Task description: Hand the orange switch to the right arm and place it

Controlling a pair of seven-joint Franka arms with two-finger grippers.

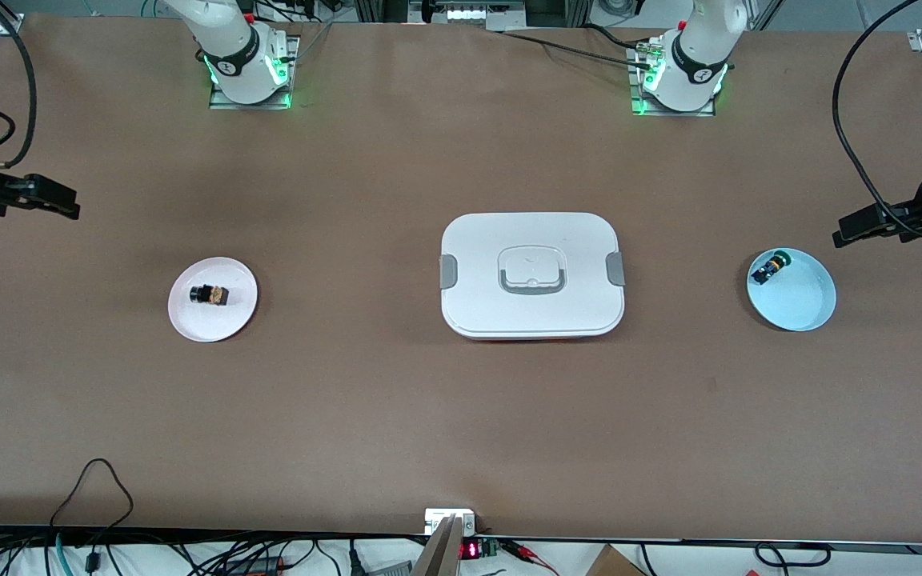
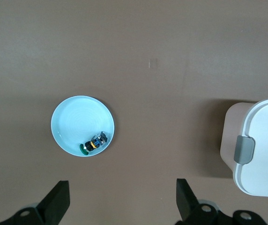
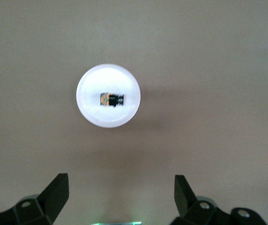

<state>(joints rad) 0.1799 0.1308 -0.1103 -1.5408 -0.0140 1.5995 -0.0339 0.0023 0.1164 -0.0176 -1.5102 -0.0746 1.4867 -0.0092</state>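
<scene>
One orange switch [image 1: 211, 295] lies on one white plate [image 1: 189, 320], one green-capped part [image 1: 769, 266] in one blue plate [image 1: 809, 308], one lidded box [image 1: 531, 320] between; left hand [image 1: 857, 227] waits and right hand [image 1: 53, 202] moves, both with fingers apart.

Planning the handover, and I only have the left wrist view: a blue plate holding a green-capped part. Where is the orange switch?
Observer: The orange switch lies on a white plate toward the right arm's end of the table.
Operator: Is anything between the two plates?
Observer: A white lidded box sits mid-table with its lid on and its handle lying flat.
Operator: And where is the right gripper?
Observer: The right gripper hangs above the right arm's end of the table, with its jaws open and holding nothing.
</scene>
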